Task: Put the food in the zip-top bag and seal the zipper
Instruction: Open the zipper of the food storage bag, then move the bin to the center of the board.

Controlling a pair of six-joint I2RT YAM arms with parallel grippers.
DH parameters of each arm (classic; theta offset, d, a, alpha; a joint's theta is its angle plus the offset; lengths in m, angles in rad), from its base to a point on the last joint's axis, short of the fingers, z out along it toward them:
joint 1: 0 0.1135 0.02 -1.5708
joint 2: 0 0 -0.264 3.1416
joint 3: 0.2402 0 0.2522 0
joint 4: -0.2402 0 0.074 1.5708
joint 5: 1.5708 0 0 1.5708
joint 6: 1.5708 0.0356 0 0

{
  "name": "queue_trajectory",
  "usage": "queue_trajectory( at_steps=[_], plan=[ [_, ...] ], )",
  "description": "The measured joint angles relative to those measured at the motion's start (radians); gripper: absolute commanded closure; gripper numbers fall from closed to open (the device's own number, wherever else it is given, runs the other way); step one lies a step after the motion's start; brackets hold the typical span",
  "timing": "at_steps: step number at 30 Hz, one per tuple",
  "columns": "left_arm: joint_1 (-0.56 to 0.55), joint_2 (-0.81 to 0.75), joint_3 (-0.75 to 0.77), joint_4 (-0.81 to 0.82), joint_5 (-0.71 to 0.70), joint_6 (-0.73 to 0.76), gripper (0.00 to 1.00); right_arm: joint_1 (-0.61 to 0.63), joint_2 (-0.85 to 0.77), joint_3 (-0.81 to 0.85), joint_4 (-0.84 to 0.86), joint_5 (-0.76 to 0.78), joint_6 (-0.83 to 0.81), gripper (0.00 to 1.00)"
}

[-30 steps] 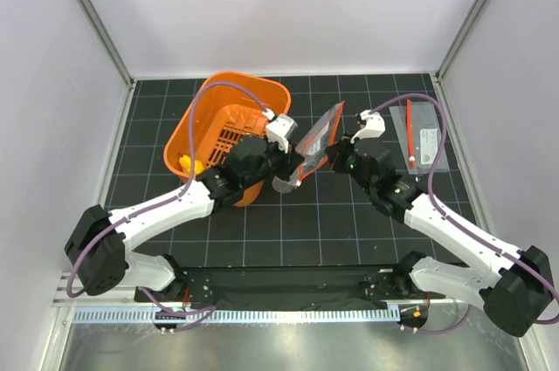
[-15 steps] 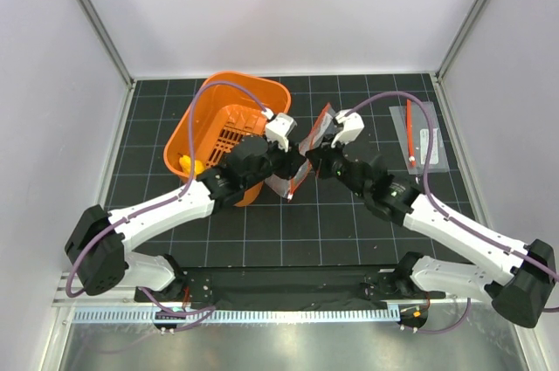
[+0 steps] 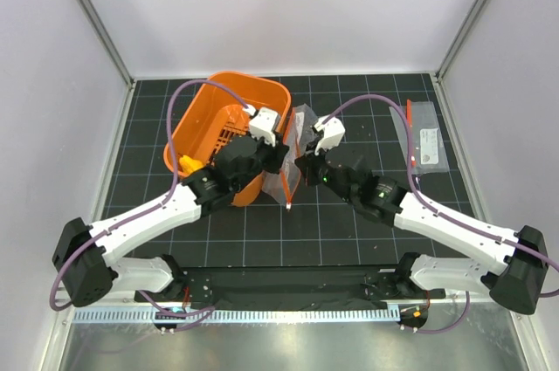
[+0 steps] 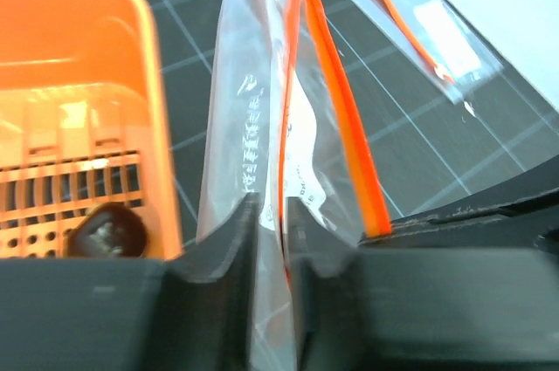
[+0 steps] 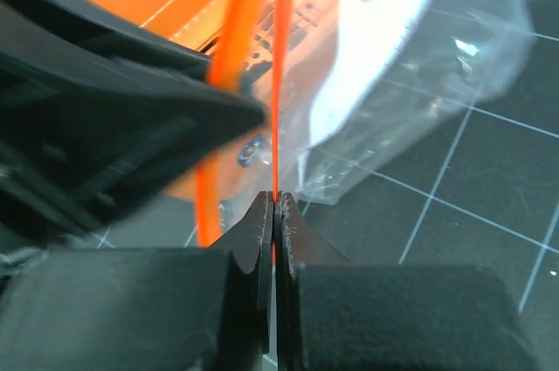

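Note:
The clear zip-top bag (image 3: 292, 161) hangs upright between my two grippers, just right of the orange basket (image 3: 210, 100). My left gripper (image 3: 279, 160) is closing on one red-orange zipper edge of the bag (image 4: 249, 118). My right gripper (image 3: 304, 167) is shut on the other red-orange zipper (image 5: 279, 57) edge. The zipper strip also shows in the left wrist view (image 4: 341, 127). The bag's mouth is parted a little between the two grips. A yellow food (image 3: 188, 164) lies in the basket's near left corner. A dark brown round food (image 4: 109, 231) lies on the basket floor.
The narrower clear pouch with a white label (image 3: 425, 137) lies flat at the far right of the black grid mat, also in the left wrist view (image 4: 432, 26). The basket wall (image 4: 148, 83) stands right beside the bag. White enclosure walls surround the mat.
Both grippers have carried the bag left, up against the basket's right side. The bag has turned from slanted to hanging nearly upright. The right arm has reached further left.

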Motion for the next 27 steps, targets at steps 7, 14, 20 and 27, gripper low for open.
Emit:
queue_trajectory(
  at_steps=[7,14,20,27],
  plan=[
    [0.000,-0.033,0.002,-0.037,-0.115,0.013,1.00,0.000,0.019,0.040,-0.061,0.112,0.005,0.99],
    [0.000,-0.035,0.014,-0.107,-0.174,0.008,1.00,0.000,0.011,0.060,-0.142,0.327,0.035,0.89],
    [0.000,-0.056,0.019,-0.147,-0.197,-0.006,1.00,0.000,-0.069,0.051,-0.163,0.445,0.058,0.46],
    [0.002,-0.106,0.023,-0.163,-0.197,-0.029,1.00,0.000,-0.272,-0.076,-0.045,0.376,0.041,0.30]
  ],
)
